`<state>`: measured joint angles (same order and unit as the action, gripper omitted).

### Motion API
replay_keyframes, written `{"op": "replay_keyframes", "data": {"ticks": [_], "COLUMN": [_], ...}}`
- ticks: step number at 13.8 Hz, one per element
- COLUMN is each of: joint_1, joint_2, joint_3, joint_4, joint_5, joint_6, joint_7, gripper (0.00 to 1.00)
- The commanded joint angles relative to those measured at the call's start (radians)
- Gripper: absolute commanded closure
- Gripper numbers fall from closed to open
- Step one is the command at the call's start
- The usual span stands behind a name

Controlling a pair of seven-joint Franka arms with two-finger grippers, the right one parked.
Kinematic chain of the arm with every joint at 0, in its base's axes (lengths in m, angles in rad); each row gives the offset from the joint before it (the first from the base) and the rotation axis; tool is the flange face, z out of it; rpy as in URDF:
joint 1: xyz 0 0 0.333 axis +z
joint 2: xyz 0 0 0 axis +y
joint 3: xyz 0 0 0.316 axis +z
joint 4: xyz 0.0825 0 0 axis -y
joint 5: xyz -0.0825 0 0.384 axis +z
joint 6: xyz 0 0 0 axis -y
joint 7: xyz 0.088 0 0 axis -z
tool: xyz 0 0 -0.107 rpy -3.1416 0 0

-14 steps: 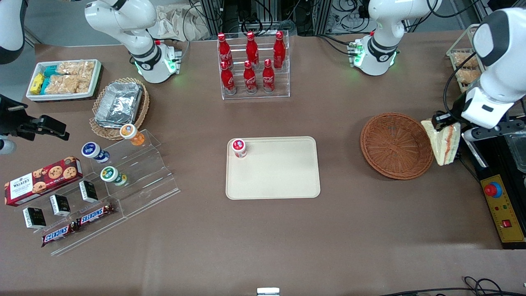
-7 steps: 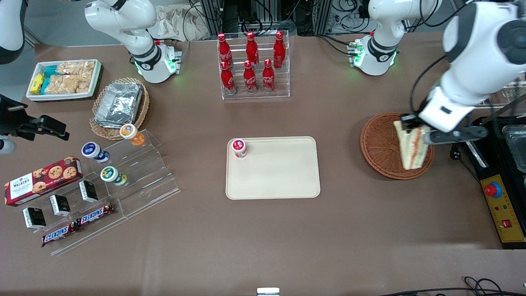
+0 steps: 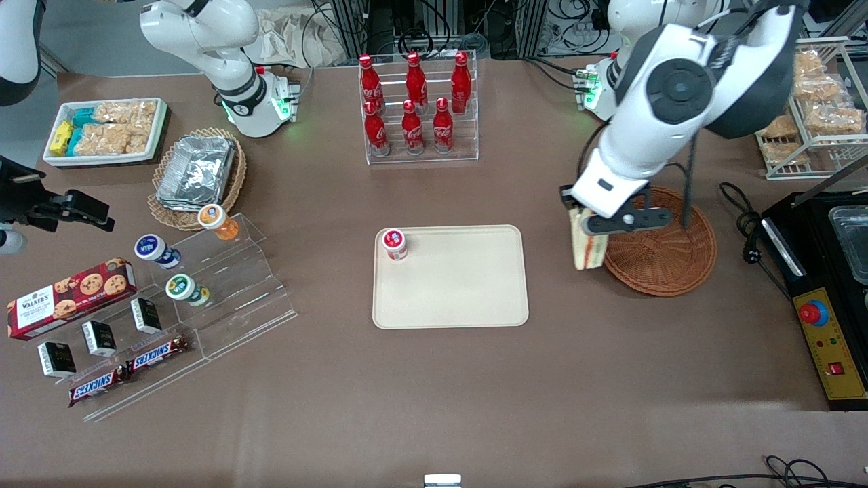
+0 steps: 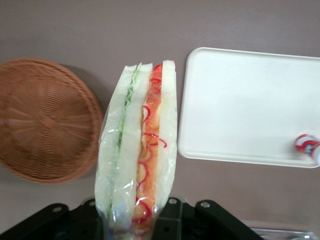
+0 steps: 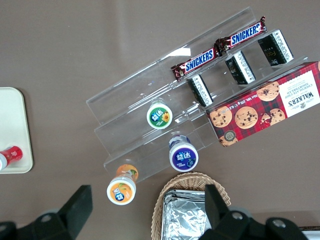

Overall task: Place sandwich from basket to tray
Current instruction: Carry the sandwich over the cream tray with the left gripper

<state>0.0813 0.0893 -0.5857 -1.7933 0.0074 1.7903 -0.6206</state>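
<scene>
While jaws grip sandwich (image 3: pixel 582 245), gripper (image 3: pixel 582 215) hangs between basket (image 3: pixel 661 252) and tray (image 3: pixel 475 298).

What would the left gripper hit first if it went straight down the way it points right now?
Probably bare table: the gripper, shut on the sandwich, hangs between basket and tray. The sandwich would land first; depth is unclear.
</scene>
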Motion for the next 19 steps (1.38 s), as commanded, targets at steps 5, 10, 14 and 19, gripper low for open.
{"op": "replay_keyframes", "data": {"ticks": [5, 10, 14, 19], "joint_1": [-0.132, -0.178, -0.198, -0.21], "joint_2": [0.214, 0.363, 0.46, 0.561], "joint_3": [-0.032, -0.032, -0.028, -0.026], "joint_4": [0.04, 0.041, 0.04, 0.038], "joint_5": [0.144, 0.244, 0.322, 0.434], "joint_6": [0.158, 0.242, 0.293, 0.33], "joint_7": [-0.238, -0.24, -0.277, -0.378], "gripper": [0.67, 0.67, 0.67, 0.67]}}
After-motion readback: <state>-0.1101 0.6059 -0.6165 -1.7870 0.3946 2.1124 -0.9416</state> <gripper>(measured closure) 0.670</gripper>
